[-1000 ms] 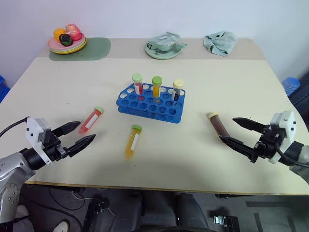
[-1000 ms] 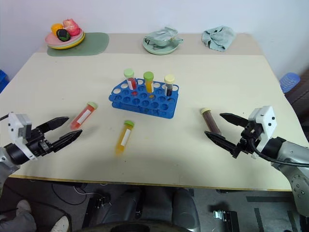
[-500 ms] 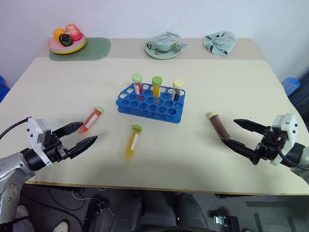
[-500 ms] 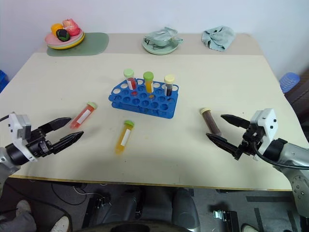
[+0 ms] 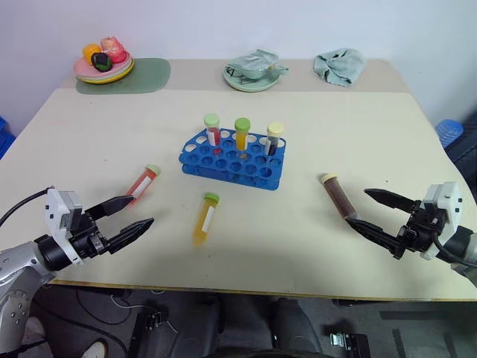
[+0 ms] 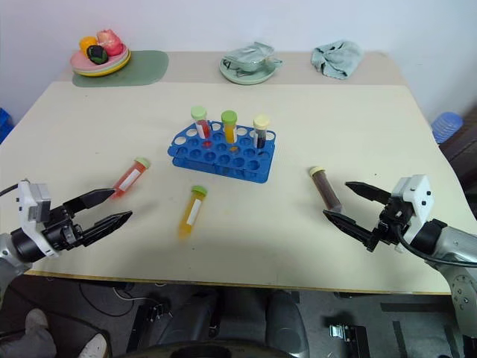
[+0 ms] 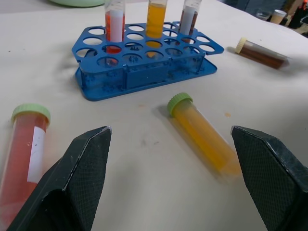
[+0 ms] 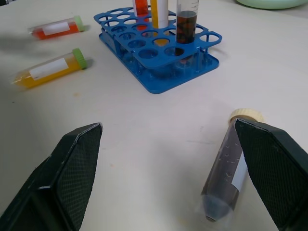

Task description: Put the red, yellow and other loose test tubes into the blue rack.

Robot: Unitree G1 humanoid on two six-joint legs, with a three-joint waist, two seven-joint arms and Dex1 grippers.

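Both the left gripper point(image 5: 128, 215) and right gripper point(image 5: 376, 212) gape empty, so pickup is pending: the red tube point(image 5: 141, 184) lies just beyond the left fingers point(image 7: 82, 178), awaiting a reach and close.

Bright, even indoor light from overhead; head views sharp, w/ soft, short shadows under the blue rack point(image 5: 232, 159) and beside the loose tubes, no hard glare on the matte table point(image 5: 358, 127). Left wrist view: the yellow tube point(image 7: 204, 133) looks smeared/blurred toward its far end, the red tube point(image 7: 25, 151) soft too, rack fairly crisp. Right wrist view: near fingers point(image 8: 72, 168) sharp enough to show pad texture, bg at the top edge goes soft.
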